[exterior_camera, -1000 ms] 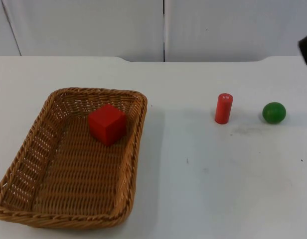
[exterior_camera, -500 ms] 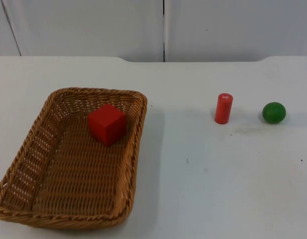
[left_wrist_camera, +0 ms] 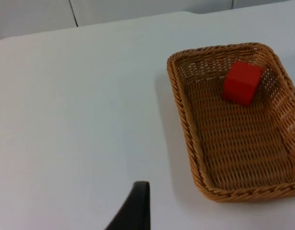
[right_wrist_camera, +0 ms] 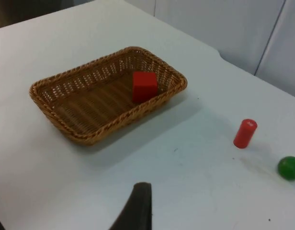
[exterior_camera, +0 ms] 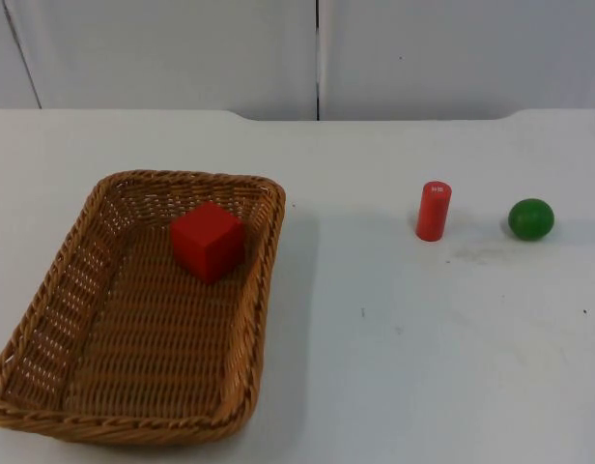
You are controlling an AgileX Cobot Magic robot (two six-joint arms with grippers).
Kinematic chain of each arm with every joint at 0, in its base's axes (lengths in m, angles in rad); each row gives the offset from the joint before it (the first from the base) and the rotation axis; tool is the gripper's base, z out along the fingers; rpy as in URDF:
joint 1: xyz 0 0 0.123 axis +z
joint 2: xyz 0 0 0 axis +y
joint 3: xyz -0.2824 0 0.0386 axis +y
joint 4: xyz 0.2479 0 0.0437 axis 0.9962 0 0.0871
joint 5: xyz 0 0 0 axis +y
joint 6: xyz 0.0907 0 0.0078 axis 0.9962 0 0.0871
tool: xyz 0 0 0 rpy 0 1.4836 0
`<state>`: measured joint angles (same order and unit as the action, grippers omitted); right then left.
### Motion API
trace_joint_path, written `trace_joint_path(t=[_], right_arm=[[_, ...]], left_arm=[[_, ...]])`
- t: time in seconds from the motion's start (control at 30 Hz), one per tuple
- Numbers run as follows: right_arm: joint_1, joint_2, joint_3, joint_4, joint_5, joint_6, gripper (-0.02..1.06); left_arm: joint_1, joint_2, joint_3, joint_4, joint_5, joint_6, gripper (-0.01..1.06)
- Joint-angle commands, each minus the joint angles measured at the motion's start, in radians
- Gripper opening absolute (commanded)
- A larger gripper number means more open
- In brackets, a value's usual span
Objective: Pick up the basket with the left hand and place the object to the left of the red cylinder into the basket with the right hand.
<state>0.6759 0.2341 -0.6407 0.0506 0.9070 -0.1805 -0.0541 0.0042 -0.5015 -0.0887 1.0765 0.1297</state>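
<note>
- I am seeing the wicker basket (exterior_camera: 133, 309) sitting on the white table (exterior_camera: 394, 367) at the lower left of the top view.
- A red cube (exterior_camera: 209, 241) is lying inside it, near the far end.
- The red cylinder (exterior_camera: 433, 210) is standing upright at centre right, the green ball (exterior_camera: 530, 218) just to its right.
- The right gripper is part open; I cannot tell how the left one is set.

left claw (left_wrist_camera: 138, 211): raised above table | right claw (right_wrist_camera: 138, 211): raised above table

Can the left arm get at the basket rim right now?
Probably yes: the basket sits flat on open table, nothing beside its rim, and the red cube lies inside, away from the near edge.
</note>
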Motion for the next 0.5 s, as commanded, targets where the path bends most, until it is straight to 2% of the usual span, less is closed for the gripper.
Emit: trace_joint_path(t=[0.0,0.1,0.23,0.47], right_arm=[[-0.006,-0.03,0.005,-0.033,0.042,0.043,0.84],[-0.006,-0.064,0.005,-0.051,0.075,0.068,0.84],[-0.006,-0.085,0.005,-0.051,0.114,0.079,0.84],[-0.006,-0.121,0.032,-0.051,0.114,0.084,0.84]], left_arm=[[-0.005,-0.004,0.003,0.003,0.0,-0.017,0.92],[-0.005,-0.004,0.007,0.029,0.0,-0.086,0.92],[-0.005,-0.004,0.007,0.033,0.0,-0.093,0.92],[-0.005,-0.004,0.007,0.033,0.0,-0.093,0.92]])
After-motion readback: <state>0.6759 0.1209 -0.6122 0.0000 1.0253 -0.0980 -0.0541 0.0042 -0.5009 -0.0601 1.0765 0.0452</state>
